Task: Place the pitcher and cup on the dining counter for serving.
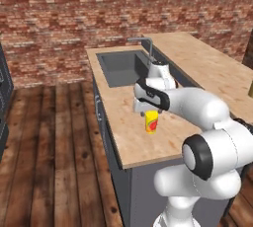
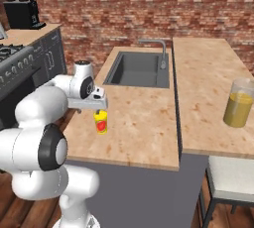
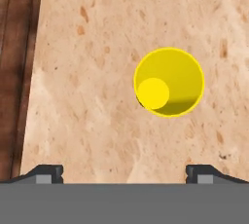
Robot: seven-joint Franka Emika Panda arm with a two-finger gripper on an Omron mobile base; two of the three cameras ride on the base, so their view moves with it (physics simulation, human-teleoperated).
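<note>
Cup (image 1: 151, 122) stands upright on the lower wood-grain counter (image 1: 123, 122) w/ the sink, near that counter's front edge, well short of the sink (image 1: 121, 65). Yellow body, red-orange mark on the side. In the hand view the cup (image 3: 168, 82) is seen straight down its mouth: round yellow rim, inside looks empty. It sits above the two finger tips and right of the mid-line between them, closer to the right-side tip (image 3: 206, 174) than the other. Not between the tips, not touching either.

Gripper (image 3: 124, 174) hangs above cup height but off to one side of the cup, pointing down; fingers spread wide, nothing held. In the right base view the hand (image 2: 94, 104) is just higher than the cup (image 2: 101, 122), small gap, no contact.

Pitcher (image 2: 238, 103) is already on the dining counter (image 2: 208, 88), i.e. the raised slab to the robot's right, toward its near end & far side. Upright, clear glass, amber liquid about two-thirds up. Well apart from cup and arm.

Faucet (image 2: 161, 51) stands at the sink's right edge, beside the raised tier. Brick wall (image 2: 149, 4) behind; stool seat (image 2: 230, 175) below the dining counter's near end.
</note>
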